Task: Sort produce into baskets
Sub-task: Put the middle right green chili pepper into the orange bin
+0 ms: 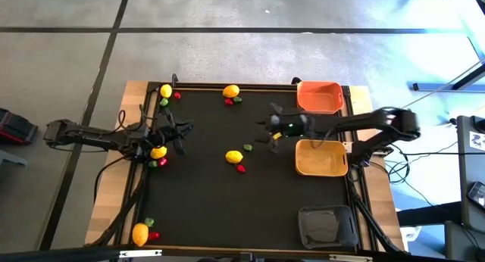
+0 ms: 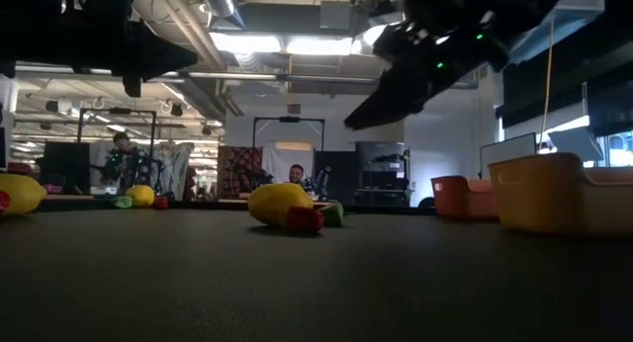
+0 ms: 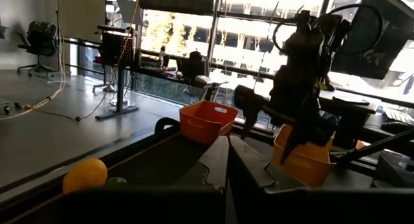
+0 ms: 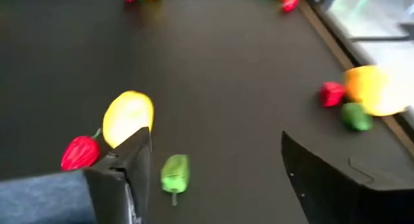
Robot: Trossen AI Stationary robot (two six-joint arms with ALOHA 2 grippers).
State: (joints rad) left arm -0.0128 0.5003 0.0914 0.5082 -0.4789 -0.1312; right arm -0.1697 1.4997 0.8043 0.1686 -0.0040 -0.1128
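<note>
Lemon-like fruits, each with a red and a green piece beside it, lie in groups on the black mat. One group lies mid-table: lemon (image 1: pixel 234 157), red piece (image 1: pixel 241 169), green piece (image 1: pixel 247 148). My right gripper (image 1: pixel 271 130) hangs open above the mat just right of that group; in its wrist view (image 4: pixel 217 146) the green piece (image 4: pixel 174 172) shows between the fingers and the lemon (image 4: pixel 128 117) beyond them. My left gripper (image 1: pixel 180 133) is shut and empty above the lemon (image 1: pixel 158 151) at the left. The orange basket (image 1: pixel 319 96), the yellow-tan basket (image 1: pixel 321 157) and the dark basket (image 1: pixel 327 226) stand along the right edge.
More groups lie at the far edge (image 1: pixel 231 90), the far left corner (image 1: pixel 166 90) and the near left corner (image 1: pixel 140 233). In the low view both grippers hang well above the mat. People show in the room behind the table (image 2: pixel 293 174).
</note>
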